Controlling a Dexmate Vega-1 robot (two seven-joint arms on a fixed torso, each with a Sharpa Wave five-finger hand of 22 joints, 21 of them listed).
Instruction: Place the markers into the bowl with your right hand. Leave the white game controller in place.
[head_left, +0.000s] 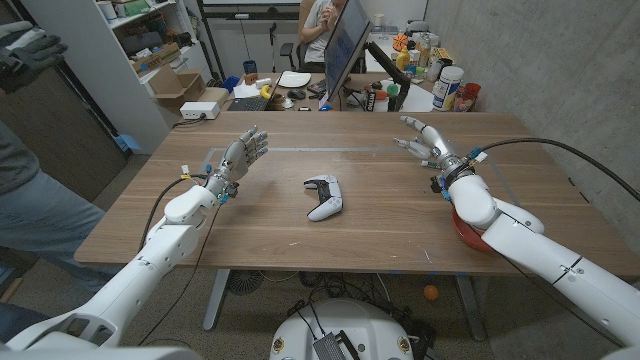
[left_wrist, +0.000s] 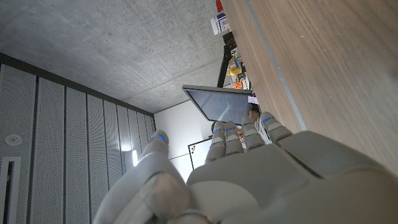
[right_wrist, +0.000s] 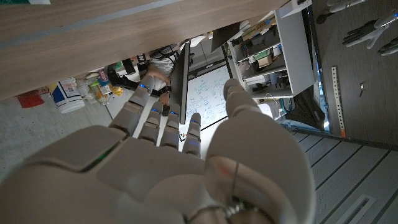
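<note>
On the wooden worktop (head_left: 280, 235) we see the white game controller (head_left: 323, 196) lying near the middle, roughly midway between our two hands and well apart from each. Our left hand (head_left: 242, 156) hangs over the left part of the worktop with its fingers spread and reaching away from us, holding nothing; in the left wrist view the left hand (left_wrist: 249, 177) shows from behind, the fingers (left_wrist: 231, 138) extended side by side toward a monitor (left_wrist: 217, 102) beyond the worktop's edge. Our right hand (head_left: 428, 143) is raised over the right part of the worktop, fingers apart and empty. In the right wrist view the right hand (right_wrist: 168, 168) shows its palm side, the fingers (right_wrist: 149, 118) stretched out and the thumb standing off to one side. The red bowl (head_left: 468, 232) sits near the worktop's right front edge, largely hidden under our right forearm, nearer to us than the right hand and to the controller's right. We cannot make out any markers on the worktop. Beyond the far edge, a cluttered desk carries the monitor (head_left: 345, 50), bottles and boxes, and a person (head_left: 322, 25) sits behind it. Another person's sleeve (head_left: 25, 50) shows at the left edge.
</note>
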